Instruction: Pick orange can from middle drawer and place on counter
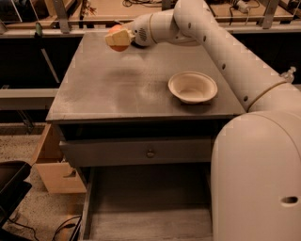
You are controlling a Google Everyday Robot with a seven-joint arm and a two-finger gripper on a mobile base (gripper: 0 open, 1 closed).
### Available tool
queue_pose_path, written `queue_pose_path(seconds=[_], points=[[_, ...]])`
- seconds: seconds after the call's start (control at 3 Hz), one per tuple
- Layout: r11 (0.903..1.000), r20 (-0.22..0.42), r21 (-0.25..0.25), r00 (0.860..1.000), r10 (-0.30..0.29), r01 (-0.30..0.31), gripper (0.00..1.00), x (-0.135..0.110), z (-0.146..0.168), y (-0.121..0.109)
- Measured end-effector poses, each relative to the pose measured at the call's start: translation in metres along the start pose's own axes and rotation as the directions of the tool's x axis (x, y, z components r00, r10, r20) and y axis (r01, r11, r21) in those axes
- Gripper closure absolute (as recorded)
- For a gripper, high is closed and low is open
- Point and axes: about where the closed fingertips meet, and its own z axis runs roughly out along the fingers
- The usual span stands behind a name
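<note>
My gripper (117, 38) hangs over the far left part of the grey counter (117, 89), a little above its surface. It is shut on the orange can (118, 46), a small round orange-red thing that shows between and under the pale fingers. The white arm reaches in from the right and fills the right side of the view. The middle drawer (150, 207) stands pulled open at the bottom, its flat grey floor bare.
A cream-white shallow bowl (193, 87) sits on the right part of the counter. A shut drawer front with a round knob (150, 153) lies under the counter. A tan wooden box (56, 174) stands on the floor at left. A wooden benchtop (141, 7) runs behind.
</note>
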Motion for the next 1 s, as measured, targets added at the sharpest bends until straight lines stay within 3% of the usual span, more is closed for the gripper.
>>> queue_pose_path(seconds=[0.67, 1.0], points=[[0.9999, -0.005, -0.003, 1.0, 0.013, -0.013, 1.0, 0.038, 0.03, 0.009], [0.9993, -0.059, 0.033, 0.998, -0.016, 0.018, 1.0, 0.049, 0.048, 0.023]])
